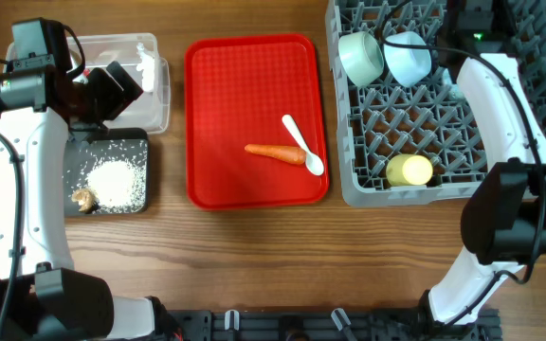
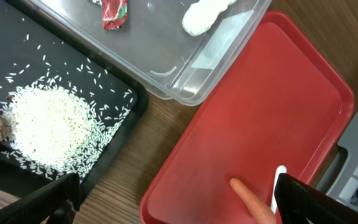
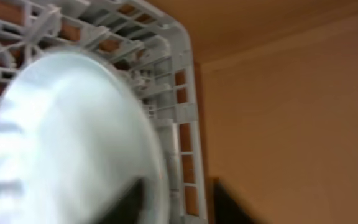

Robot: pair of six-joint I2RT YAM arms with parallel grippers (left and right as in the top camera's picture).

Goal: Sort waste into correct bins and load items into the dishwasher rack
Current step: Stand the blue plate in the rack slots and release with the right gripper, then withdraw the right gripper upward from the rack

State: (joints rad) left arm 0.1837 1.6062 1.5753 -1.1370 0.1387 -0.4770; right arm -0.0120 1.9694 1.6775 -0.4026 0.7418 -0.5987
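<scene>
Wooden tabletop [image 1: 254, 265]: clear tub [image 1: 159, 104] beneath the left end effector [image 1: 121, 83], black tray [image 1: 133, 144] near, red serving tray [image 1: 218, 114], dishwasher rack [image 1: 368, 195] beyond.

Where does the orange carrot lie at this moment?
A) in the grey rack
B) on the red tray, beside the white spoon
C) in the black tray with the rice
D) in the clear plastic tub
B: in the overhead view the carrot lies on the red tray, with one end right by the white spoon.
</scene>
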